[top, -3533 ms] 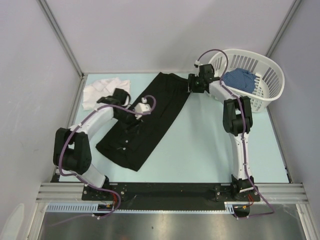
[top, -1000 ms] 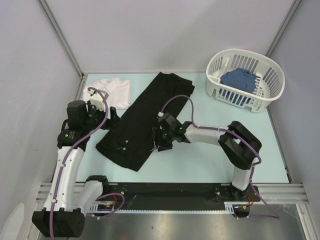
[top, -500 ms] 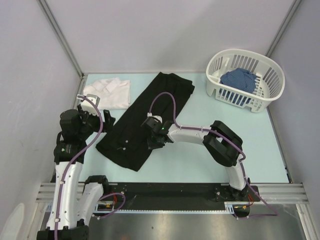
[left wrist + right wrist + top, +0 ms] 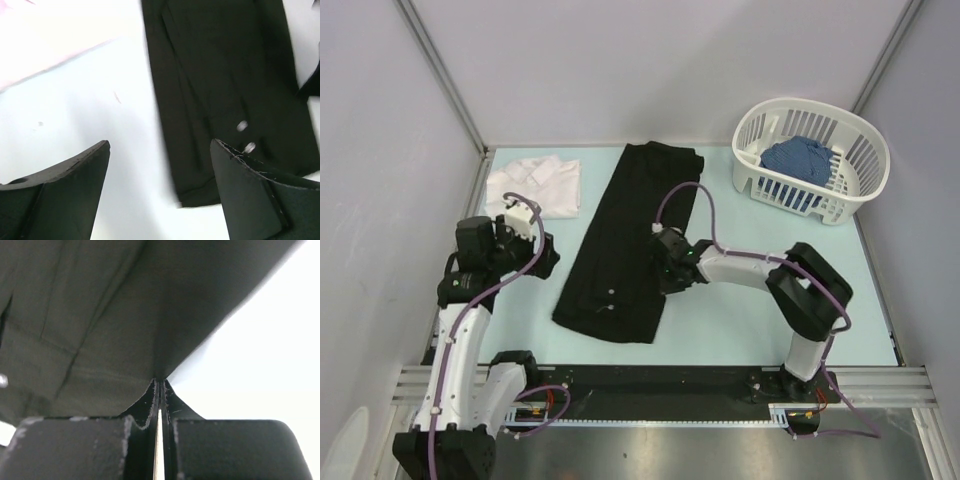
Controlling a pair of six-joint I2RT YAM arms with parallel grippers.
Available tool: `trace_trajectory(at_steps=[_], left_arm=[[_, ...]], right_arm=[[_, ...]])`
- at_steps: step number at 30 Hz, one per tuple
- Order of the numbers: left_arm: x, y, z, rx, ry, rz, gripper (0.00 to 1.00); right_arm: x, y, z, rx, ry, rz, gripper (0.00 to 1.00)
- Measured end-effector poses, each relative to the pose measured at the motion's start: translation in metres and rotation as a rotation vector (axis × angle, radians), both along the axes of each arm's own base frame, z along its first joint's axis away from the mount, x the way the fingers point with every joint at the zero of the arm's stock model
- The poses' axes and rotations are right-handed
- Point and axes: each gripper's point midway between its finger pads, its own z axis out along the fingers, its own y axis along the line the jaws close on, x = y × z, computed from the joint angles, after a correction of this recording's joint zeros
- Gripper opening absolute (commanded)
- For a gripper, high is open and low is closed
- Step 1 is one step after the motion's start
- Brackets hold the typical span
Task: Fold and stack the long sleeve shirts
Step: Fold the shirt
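Note:
The black long sleeve shirt (image 4: 630,235) lies as a long narrow strip down the middle of the table, small white buttons (image 4: 242,126) near its front hem. My right gripper (image 4: 665,268) is shut on the strip's right edge; in the right wrist view the dark cloth (image 4: 100,315) runs straight into the pinched fingertips (image 4: 160,381). My left gripper (image 4: 548,258) hovers open just left of the strip, nothing between its fingers (image 4: 160,145). The black cloth (image 4: 225,90) fills the upper right of that view. The white long sleeve shirt (image 4: 535,185) lies folded at the back left.
A white slatted basket (image 4: 865,190) stands at the back right with a blue cloth (image 4: 798,158) in it. Grey walls close the table on the left, back and right. Bare pale-blue tabletop (image 4: 770,320) shows on the right of the black shirt.
My right gripper has shut on the black shirt's right edge and drawn it rightward; the strip now lies straighter and further right. My left gripper stays open beside it.

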Motion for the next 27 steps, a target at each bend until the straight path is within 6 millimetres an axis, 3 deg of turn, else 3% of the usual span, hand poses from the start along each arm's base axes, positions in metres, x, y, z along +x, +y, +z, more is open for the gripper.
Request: trace_trajectory(at_steps=[5, 10, 11, 12, 13, 14, 15, 18, 20, 22, 25, 27], left_arm=[[-0.001, -0.013, -0.024, -0.021, 0.106, -0.101, 0.79], [-0.001, -0.029, -0.043, -0.082, 0.198, -0.189, 0.78], [-0.002, -0.033, -0.047, -0.089, 0.212, -0.216, 0.79], [-0.003, -0.036, -0.048, -0.092, 0.217, -0.235, 0.80], [-0.004, -0.041, -0.050, -0.089, 0.220, -0.263, 0.84], [-0.005, -0.045, -0.051, -0.080, 0.218, -0.297, 0.91], [-0.008, -0.051, -0.052, -0.073, 0.223, -0.337, 0.99], [-0.016, -0.063, -0.054, -0.032, 0.237, -0.455, 1.00], [-0.016, -0.064, -0.051, 0.012, 0.213, -0.508, 0.99], [-0.014, -0.063, -0.043, 0.060, 0.167, -0.552, 0.99], [-0.007, -0.064, -0.021, 0.133, 0.038, -0.613, 0.99], [-0.007, -0.069, -0.004, 0.149, -0.061, -0.661, 0.99]], right_arm=[[0.017, -0.077, -0.002, -0.065, 0.007, -0.054, 0.00], [0.038, -0.127, -0.002, -0.086, 0.052, -0.118, 0.01], [0.041, -0.133, -0.002, -0.083, 0.061, -0.115, 0.04], [0.042, -0.136, -0.002, -0.077, 0.071, -0.104, 0.12], [0.043, -0.139, -0.002, -0.069, 0.085, -0.090, 0.35], [0.044, -0.141, -0.001, -0.061, 0.092, -0.068, 0.49], [0.042, -0.143, 0.000, -0.054, 0.105, -0.046, 0.71], [0.035, -0.152, 0.012, -0.029, 0.117, 0.028, 0.82], [0.034, -0.157, 0.029, -0.018, 0.073, 0.083, 0.87], [0.039, -0.157, 0.059, -0.008, -0.049, 0.174, 1.00], [0.049, -0.151, 0.116, 0.015, -0.331, 0.320, 1.00], [0.054, -0.145, 0.157, 0.038, -0.610, 0.409, 1.00]])
